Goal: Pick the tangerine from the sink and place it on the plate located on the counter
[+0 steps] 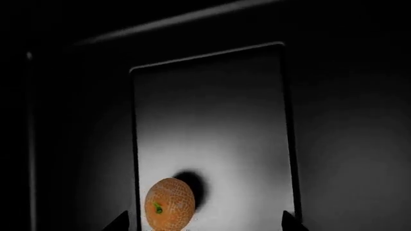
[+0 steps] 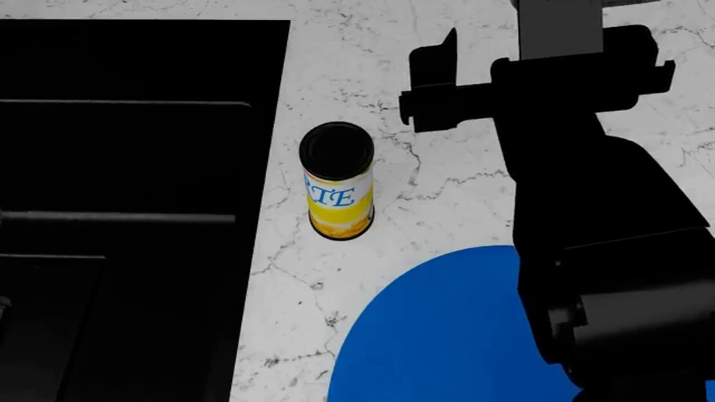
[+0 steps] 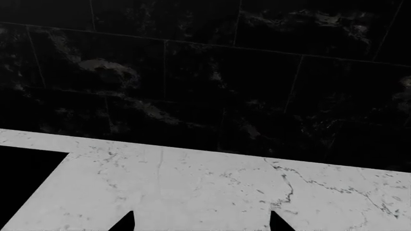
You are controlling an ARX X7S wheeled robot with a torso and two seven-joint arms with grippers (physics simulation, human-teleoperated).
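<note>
In the left wrist view the tangerine point(image 1: 169, 204), orange with a small green stem mark, rests on the lit grey floor of the dark sink point(image 1: 212, 110). My left gripper point(image 1: 204, 222) is open well above it. The fruit sits well below the two dark fingertips point(image 1: 119, 222). In the head view the sink point(image 2: 123, 167) is a black basin at the left, and the left gripper does not show in its darkness. The blue plate point(image 2: 447, 335) lies on the white marble counter point(image 2: 447, 193). My right gripper point(image 3: 200, 222) hangs open and empty over the counter point(image 3: 192, 178).
A yellow-and-white can with a black lid point(image 2: 337, 180) stands upright on the counter between the sink and the plate. The dark right arm point(image 2: 604, 209) reaches over the plate's right part. A black tiled wall point(image 3: 205, 72) rises behind the counter.
</note>
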